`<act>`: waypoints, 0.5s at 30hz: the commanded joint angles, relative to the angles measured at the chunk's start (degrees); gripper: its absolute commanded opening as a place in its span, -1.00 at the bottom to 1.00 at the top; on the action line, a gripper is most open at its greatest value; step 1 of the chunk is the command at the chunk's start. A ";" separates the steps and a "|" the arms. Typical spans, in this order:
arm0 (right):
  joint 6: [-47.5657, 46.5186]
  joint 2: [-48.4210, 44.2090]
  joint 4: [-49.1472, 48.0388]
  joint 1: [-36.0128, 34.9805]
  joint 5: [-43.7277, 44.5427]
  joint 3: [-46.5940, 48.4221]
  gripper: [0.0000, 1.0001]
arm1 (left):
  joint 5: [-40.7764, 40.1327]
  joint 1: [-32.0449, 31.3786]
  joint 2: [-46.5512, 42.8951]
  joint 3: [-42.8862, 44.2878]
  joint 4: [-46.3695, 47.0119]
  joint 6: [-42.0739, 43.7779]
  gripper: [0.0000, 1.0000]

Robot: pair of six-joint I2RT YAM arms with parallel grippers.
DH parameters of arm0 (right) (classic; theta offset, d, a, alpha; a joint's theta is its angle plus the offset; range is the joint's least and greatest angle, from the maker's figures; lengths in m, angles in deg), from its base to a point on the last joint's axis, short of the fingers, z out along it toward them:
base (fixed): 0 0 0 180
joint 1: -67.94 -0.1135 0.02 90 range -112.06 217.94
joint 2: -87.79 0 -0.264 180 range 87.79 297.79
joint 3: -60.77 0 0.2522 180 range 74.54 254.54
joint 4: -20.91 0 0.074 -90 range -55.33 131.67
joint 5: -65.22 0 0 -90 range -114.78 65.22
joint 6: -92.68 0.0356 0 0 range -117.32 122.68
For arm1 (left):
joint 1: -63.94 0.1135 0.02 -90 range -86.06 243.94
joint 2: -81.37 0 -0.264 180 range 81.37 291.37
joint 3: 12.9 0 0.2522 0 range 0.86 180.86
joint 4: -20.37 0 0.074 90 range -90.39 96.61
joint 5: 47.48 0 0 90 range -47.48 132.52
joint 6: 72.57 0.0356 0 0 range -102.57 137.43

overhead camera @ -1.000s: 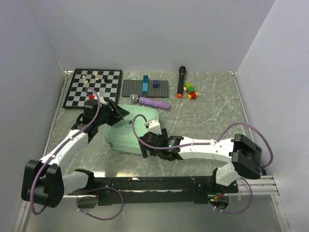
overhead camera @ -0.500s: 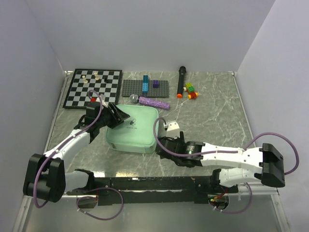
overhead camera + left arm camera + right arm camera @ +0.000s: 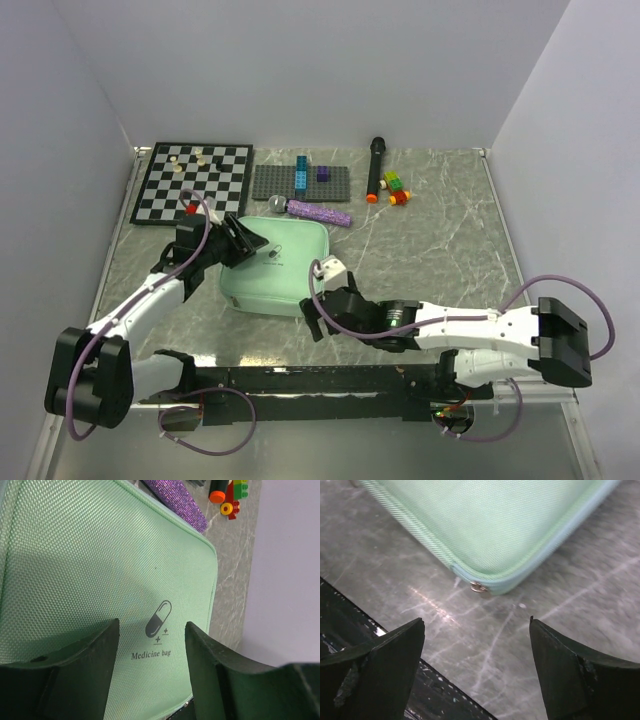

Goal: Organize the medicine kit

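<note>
Centre-left on the worktop (image 3: 430, 240): medicine kit (image 3: 275, 272), closed, lying flat, lid up. Left tool (image 3: 152, 626) over the lid, fingers apart, gripping nothing. Right tool (image 3: 476, 624) at the kit's near corner, fingers wide apart, empty.

My left arm (image 3: 140, 305) and right arm (image 3: 470, 325) are white links with chunky black joints; a purple cable (image 3: 207, 218) loops along each. My left tool (image 3: 245, 243) and right tool (image 3: 314, 320) have broad black fingers (image 3: 375, 665).
</note>
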 commanded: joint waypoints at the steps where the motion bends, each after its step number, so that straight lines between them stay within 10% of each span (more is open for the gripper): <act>1: -4.76 4.40 -8.34 1.07 -3.81 -0.27 0.75 | 1.43 -0.06 -2.31 -1.65 1.43 -0.31 0.20; 15: -8.01 8.19 -16.09 9.68 -12.33 -2.21 0.33 | 1.17 -0.06 -5.39 -1.74 -1.38 1.45 0.21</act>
